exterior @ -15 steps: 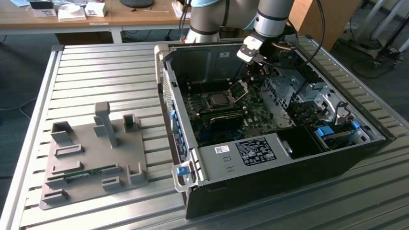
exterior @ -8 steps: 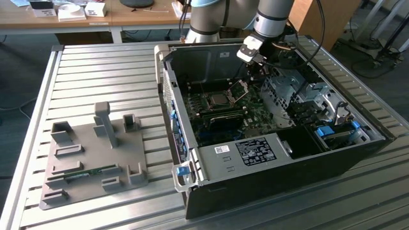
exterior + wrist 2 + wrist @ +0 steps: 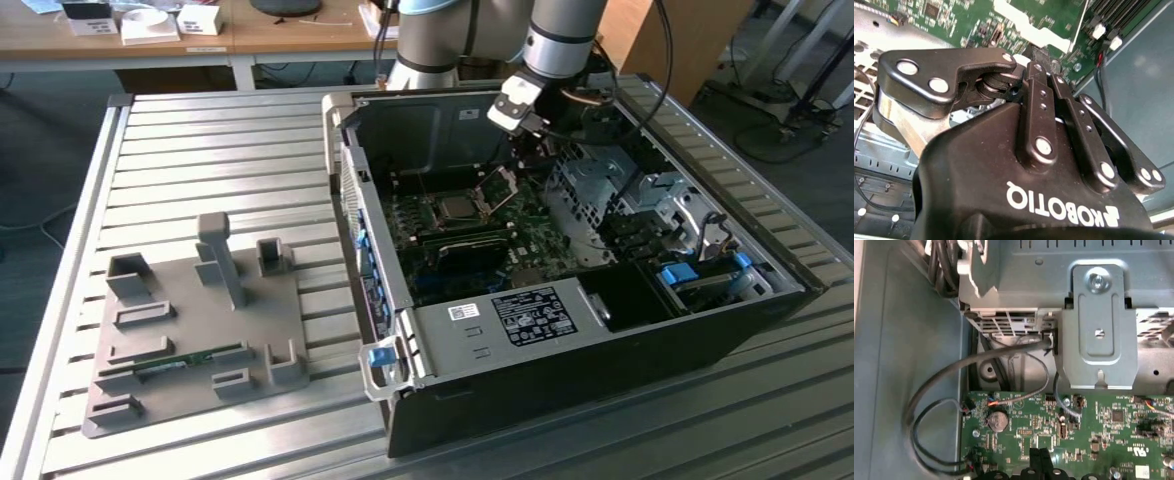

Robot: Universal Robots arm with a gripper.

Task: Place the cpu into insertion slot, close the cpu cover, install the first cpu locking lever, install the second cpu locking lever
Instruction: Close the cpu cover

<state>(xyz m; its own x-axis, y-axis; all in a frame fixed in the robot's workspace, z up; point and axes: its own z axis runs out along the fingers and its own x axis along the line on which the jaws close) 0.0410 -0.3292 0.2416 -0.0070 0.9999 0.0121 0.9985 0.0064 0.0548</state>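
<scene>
One of four steps looks done | cpu (image 3: 457, 208) seated in insertion slot (image 3: 430, 213) | cpu cover (image 3: 501, 184) standing open (both locking steps left too) | hand (image 3: 1041, 465) closed tight, empty, hovering over case (image 3: 574, 350) far end

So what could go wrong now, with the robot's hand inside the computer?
The gripper hangs close to loose black cables, so it might snag one. The metal cover stands open beside the chip; a bump could drop it hard or shift the chip.
</scene>
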